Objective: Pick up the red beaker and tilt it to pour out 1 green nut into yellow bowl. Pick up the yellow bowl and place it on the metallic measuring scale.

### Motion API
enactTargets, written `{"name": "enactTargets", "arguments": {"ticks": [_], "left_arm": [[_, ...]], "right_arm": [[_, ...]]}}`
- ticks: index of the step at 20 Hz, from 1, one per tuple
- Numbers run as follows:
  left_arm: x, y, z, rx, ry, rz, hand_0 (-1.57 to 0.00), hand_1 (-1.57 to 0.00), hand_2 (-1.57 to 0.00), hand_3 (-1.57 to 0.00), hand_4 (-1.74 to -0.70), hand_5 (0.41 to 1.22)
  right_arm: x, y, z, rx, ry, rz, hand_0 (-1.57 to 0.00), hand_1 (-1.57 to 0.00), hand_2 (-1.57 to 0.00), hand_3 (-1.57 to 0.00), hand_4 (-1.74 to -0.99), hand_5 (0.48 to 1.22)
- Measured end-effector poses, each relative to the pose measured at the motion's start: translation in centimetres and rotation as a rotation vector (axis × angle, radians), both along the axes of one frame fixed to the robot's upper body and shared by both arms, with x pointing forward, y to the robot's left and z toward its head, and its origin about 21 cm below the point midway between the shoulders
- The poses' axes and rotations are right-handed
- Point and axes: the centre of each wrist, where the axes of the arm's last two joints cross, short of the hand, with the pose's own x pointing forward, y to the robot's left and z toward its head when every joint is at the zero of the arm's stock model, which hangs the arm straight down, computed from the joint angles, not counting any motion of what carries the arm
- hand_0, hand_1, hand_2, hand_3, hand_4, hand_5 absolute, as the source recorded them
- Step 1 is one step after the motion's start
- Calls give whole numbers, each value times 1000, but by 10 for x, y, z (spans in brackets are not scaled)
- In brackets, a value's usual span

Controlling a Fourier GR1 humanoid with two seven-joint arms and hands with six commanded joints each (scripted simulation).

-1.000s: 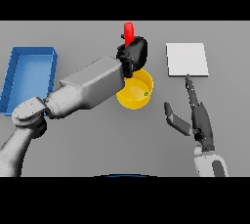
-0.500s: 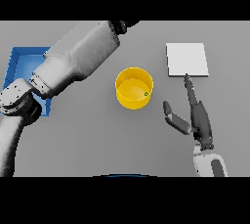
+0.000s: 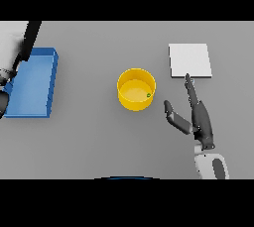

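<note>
At centre table sits yellow bowl [image 3: 136, 89], green nut [image 3: 148, 95] inside: pouring judged done. Just right, right hand [image 3: 197, 118], fingers spread, empty. Next: grasp bowl, carry far-right onto scale [image 3: 190, 60]. Left hand unseen.

The table [image 3: 99, 146] is plain grey. The bowl [image 3: 136, 89] is bright yellow, paler on its inner floor, and holds a small green nut [image 3: 148, 95]. The tray [image 3: 33, 83] near the table's left edge is solid blue. The scale [image 3: 190, 60] toward the far right corner is a flat pale silver-white square. The right hand [image 3: 197, 117] is dark grey, its forearm white.
</note>
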Motion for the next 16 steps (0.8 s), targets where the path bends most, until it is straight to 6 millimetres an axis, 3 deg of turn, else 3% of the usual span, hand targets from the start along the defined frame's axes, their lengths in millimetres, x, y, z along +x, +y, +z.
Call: {"name": "enactTargets", "arguments": {"ticks": [5, 8, 12, 16], "left_arm": [[-4, 98, -36, -358, -50, 274, -1571, -1571, -1571, -1425, -1740, 1221], [-14, 134, -68, -577, -59, 400, -1571, -1571, -1571, -1452, -1741, 1221], [-32, 159, -110, -784, -64, 546, -1571, -1571, -1571, -1474, -1741, 1221], [-56, 160, -140, -904, -78, 603, -1571, -1571, -1571, -1464, -1741, 1221]], "right_arm": [[2, 1, 0, -6, 8, 2, 1, 1, 1, 1, -1044, 654], [0, 0, 0, -19, 10, 7, 1, 1, 1, 1, -1053, 651], [0, 1, 2, -49, 1, -1, 1, 1, 1, 1, -1052, 648], [0, 1, 5, -64, 11, -5, 1, 1, 1, 1, -1035, 650]]}}
